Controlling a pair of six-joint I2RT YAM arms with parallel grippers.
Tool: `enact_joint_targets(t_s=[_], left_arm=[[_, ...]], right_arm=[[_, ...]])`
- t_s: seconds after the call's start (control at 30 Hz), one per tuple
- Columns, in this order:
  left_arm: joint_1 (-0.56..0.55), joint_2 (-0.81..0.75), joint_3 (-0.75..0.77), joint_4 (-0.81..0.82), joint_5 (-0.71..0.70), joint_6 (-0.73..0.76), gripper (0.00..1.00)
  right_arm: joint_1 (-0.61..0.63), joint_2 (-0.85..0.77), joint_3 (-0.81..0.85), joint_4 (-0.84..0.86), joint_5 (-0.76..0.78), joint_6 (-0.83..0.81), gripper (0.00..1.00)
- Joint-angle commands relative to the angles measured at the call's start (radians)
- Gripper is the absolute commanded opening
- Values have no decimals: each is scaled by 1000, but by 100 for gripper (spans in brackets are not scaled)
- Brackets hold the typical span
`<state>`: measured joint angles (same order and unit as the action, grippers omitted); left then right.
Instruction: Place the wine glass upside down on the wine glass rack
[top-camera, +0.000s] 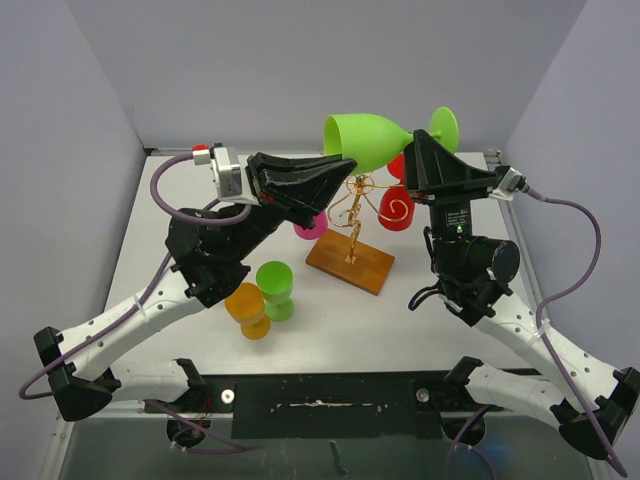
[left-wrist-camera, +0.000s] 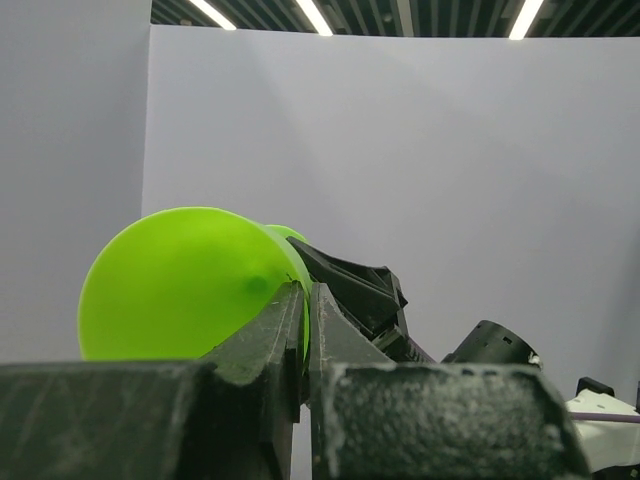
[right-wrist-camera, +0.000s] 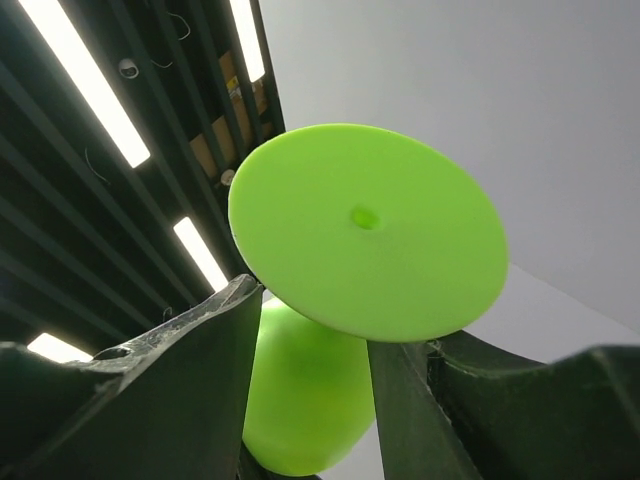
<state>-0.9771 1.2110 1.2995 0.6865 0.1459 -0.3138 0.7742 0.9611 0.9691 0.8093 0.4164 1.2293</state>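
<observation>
The bright green wine glass (top-camera: 368, 140) lies on its side in the air above the gold wire wine glass rack (top-camera: 352, 212), bowl to the left and foot to the right. My left gripper (top-camera: 342, 162) is shut on the thin rim of the bowl (left-wrist-camera: 180, 290), with green showing between the pinched jaws (left-wrist-camera: 305, 300). My right gripper (top-camera: 416, 150) stands at the stem just under the round foot (right-wrist-camera: 365, 230). Its fingers (right-wrist-camera: 200, 370) are apart on either side, and the foot hides the stem itself.
The rack stands on a brown wooden base (top-camera: 350, 265) mid-table, with a red glass (top-camera: 397, 207) hanging on its right and a pink glass (top-camera: 310, 228) at its left. A green glass (top-camera: 274, 290) and an orange glass (top-camera: 248, 308) stand on the table near the left arm.
</observation>
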Motion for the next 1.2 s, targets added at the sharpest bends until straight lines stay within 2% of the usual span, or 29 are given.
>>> enact_joint_targets(t_s=[0.0, 0.1, 0.4, 0.53, 0.6, 0.8, 0.9, 0.97, 1.03, 1.17], left_arm=[[-11, -32, -8, 76, 27, -31, 0], [-14, -34, -14, 77, 38, -37, 0], [-20, -53, -33, 65, 29, -52, 0], [-22, -62, -38, 53, 20, -54, 4], [-22, -65, -40, 50, 17, -56, 10], [-21, -82, -28, -34, -30, -62, 36], [-22, -104, -31, -100, -54, -51, 42], [-22, -129, -53, -139, -47, -27, 42], [-21, -159, -85, -159, -70, -26, 42], [-21, -190, -85, -307, -130, -40, 43]], right_arm=[[7, -3, 51, 26, 40, 8, 44], [7, 3, 57, 29, 40, 11, 38], [6, 10, 71, 44, -6, -46, 14], [7, 9, 84, 48, -34, -83, 6], [7, 8, 90, 49, -44, -100, 5], [7, -24, 97, 11, -57, -189, 2], [7, -69, 104, -65, -65, -261, 2], [6, -104, 109, -133, -75, -305, 0], [7, -131, 125, -234, -93, -338, 0], [7, -170, 190, -468, -140, -426, 0]])
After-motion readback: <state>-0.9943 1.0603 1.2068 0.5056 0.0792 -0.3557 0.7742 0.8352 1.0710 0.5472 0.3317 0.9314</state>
